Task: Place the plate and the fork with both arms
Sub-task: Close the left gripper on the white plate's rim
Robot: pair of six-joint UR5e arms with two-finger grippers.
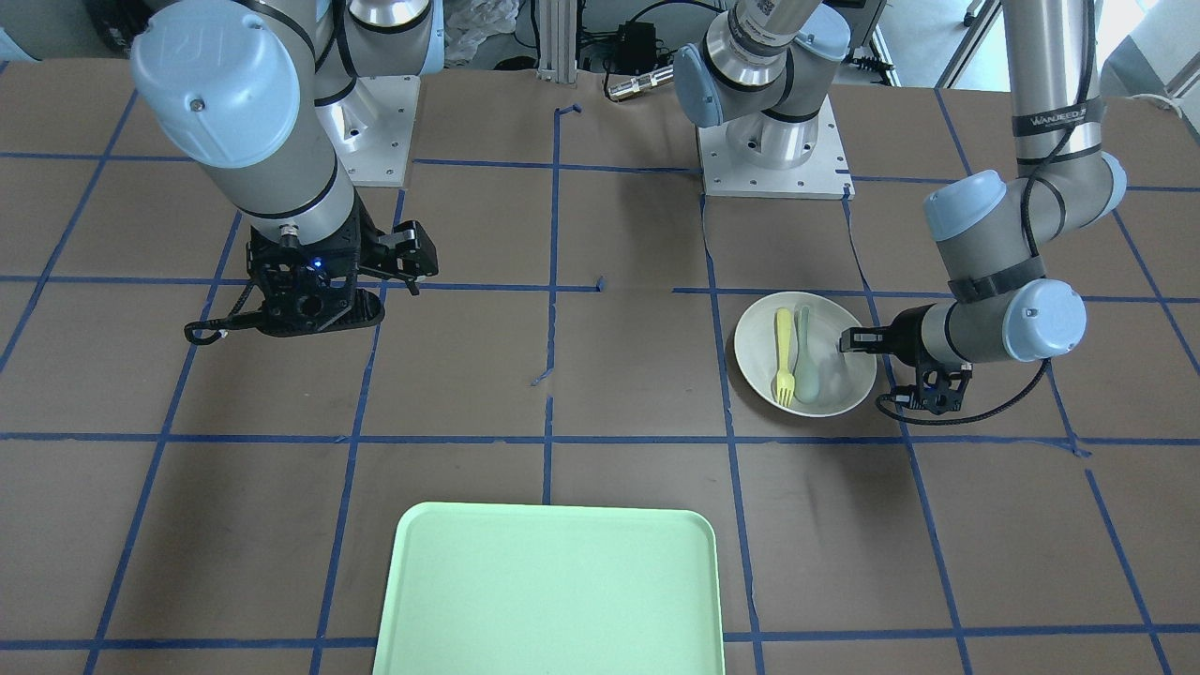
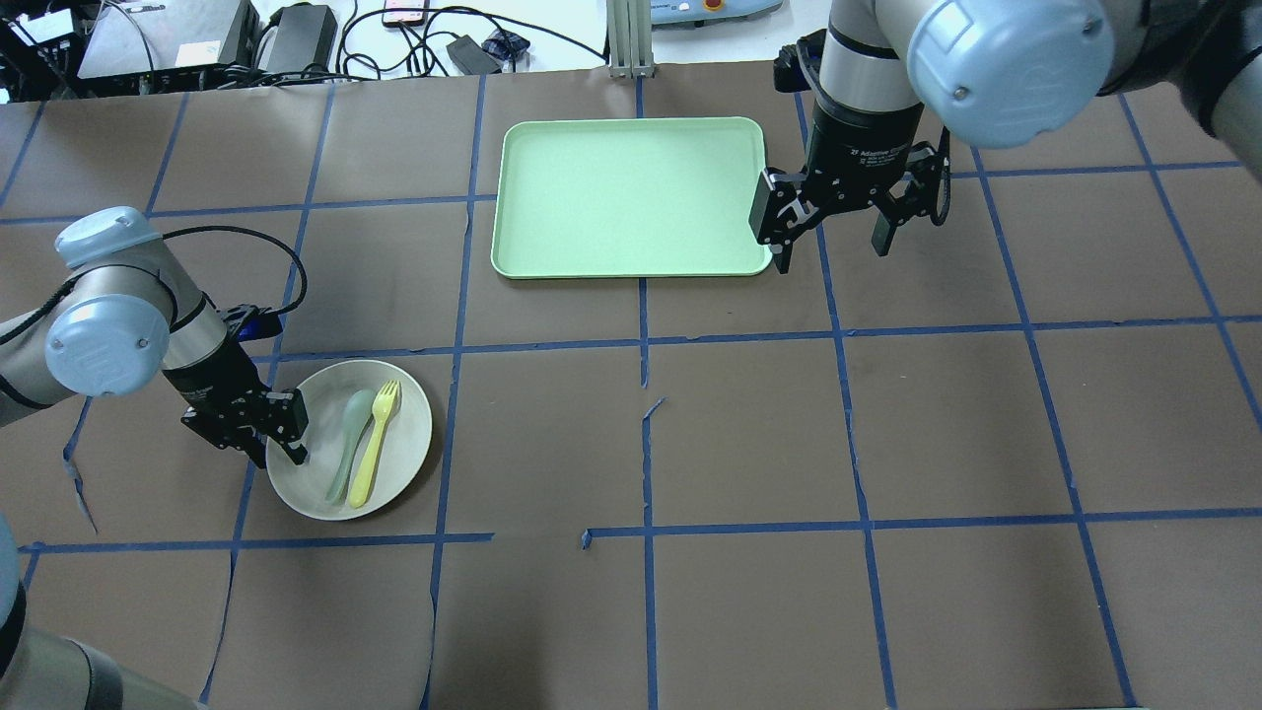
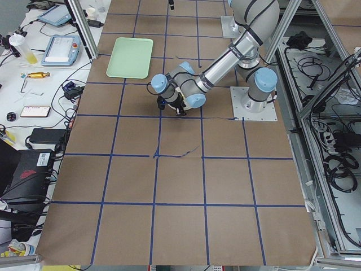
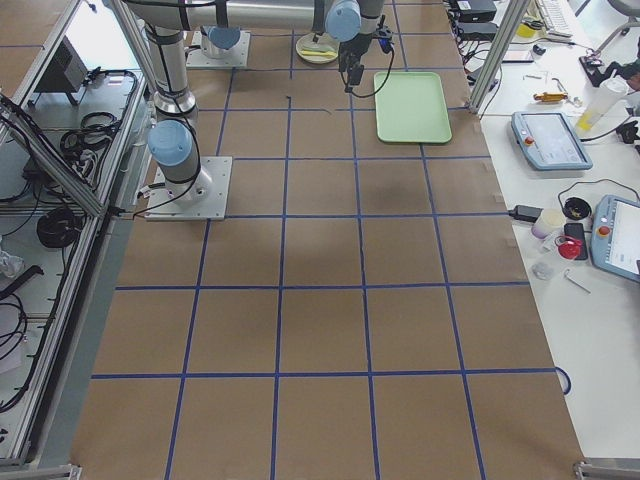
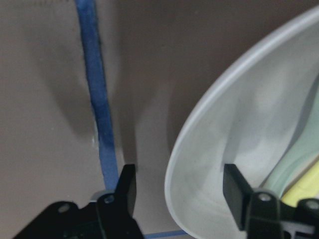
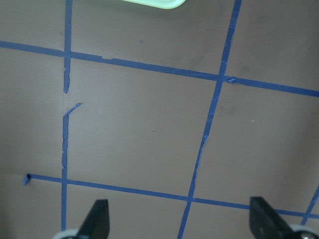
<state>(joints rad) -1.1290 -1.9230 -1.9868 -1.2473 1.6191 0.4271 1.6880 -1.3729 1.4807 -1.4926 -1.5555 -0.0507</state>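
Overhead view: my left gripper (image 2: 278, 456) spread wide, jaws straddling plate (image 2: 404, 434) rim at plate's 9 o'clock, one finger inside, one outside, nothing clamped. Plate on table (image 2: 749, 444), 8 o'clock from tray (image 2: 631, 197). Fork (image 2: 373, 446) and spoon (image 2: 345, 449) lie side by side in plate. My right gripper (image 2: 830, 247) spread, empty, just off tray's 3 o'clock edge.

Mint-green tray (image 2: 631, 197) on brown table (image 2: 966, 434) gridded with blue tape (image 2: 840, 333); pale grey-green spoon (image 2: 347, 449) well apart from it.
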